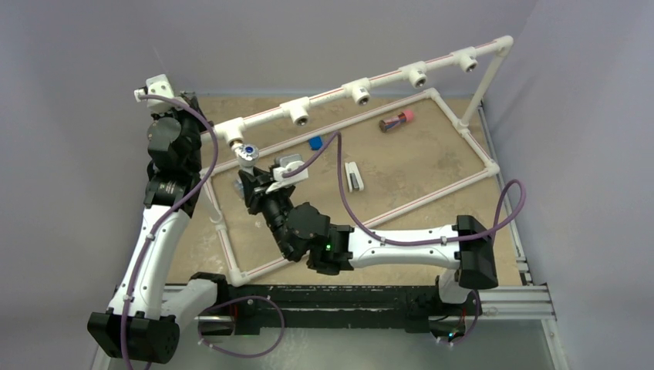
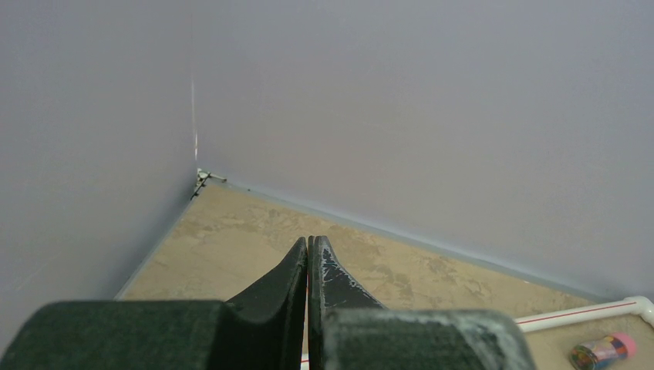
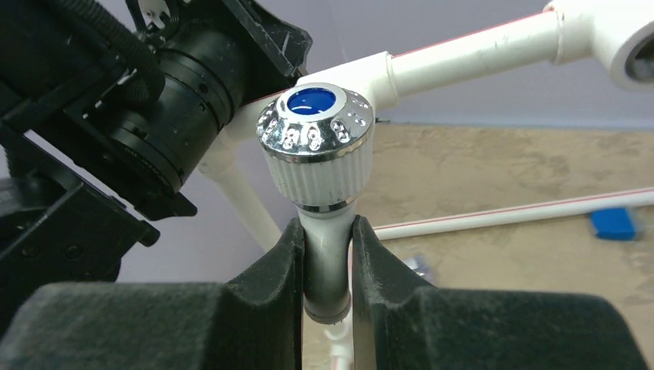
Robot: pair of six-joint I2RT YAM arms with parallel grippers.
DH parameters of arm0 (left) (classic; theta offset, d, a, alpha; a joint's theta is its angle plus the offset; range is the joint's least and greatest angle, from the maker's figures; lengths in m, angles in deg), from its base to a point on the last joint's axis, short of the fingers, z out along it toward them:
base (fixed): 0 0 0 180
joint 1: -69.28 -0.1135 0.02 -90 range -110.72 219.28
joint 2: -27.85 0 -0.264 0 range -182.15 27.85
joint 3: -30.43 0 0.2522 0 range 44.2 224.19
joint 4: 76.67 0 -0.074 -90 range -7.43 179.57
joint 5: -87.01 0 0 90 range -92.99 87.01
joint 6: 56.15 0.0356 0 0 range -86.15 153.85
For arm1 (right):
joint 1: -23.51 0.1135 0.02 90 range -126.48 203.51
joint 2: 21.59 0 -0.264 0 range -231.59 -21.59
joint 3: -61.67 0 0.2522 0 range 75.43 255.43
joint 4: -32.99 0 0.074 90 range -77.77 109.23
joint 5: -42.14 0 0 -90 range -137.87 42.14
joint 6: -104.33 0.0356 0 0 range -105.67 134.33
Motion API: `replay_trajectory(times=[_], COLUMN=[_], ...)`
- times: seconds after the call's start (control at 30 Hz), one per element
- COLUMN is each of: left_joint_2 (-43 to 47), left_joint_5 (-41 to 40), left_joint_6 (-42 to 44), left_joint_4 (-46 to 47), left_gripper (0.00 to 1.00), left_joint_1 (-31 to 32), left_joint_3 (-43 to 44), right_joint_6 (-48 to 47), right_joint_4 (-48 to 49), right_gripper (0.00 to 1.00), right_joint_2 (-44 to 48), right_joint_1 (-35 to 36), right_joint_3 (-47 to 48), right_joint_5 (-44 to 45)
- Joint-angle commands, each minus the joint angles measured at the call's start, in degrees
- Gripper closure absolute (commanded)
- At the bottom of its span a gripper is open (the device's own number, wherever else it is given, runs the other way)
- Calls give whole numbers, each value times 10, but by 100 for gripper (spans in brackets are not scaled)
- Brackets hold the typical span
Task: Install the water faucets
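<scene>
My right gripper is shut on the curved spout of a white water faucet, which has a ribbed round knob with a chrome rim and a blue cap. In the top view this faucet is held just below the leftmost T-fitting of the raised white pipe rail. Whether its threaded end touches the socket is hidden. My left gripper is shut on nothing and points at the far left corner of the table. The left arm stands raised beside the rail's left end.
Several more T-fittings with open sockets line the rail to the right. A white pipe frame borders the tan table. On it lie a small blue piece, a white-and-black rectangular piece and a red-and-pink cylinder. Purple cables hang off both arms.
</scene>
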Motion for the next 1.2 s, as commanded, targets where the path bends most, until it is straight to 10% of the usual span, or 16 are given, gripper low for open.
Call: replay_trajectory(times=[0.0, 1.17], left_joint_2=[-11, 1], left_joint_5=[30, 45], left_joint_6=[-1, -9], left_joint_4=[-138, -136], left_gripper=[100, 100], left_joint_1=[6, 6], left_joint_3=[-46, -60], right_joint_6=[178, 747], right_joint_4=[71, 91], right_gripper=[100, 100], right_joint_2=[29, 38], right_joint_1=[-25, -33], right_joint_3=[-6, -77], right_joint_5=[-84, -127])
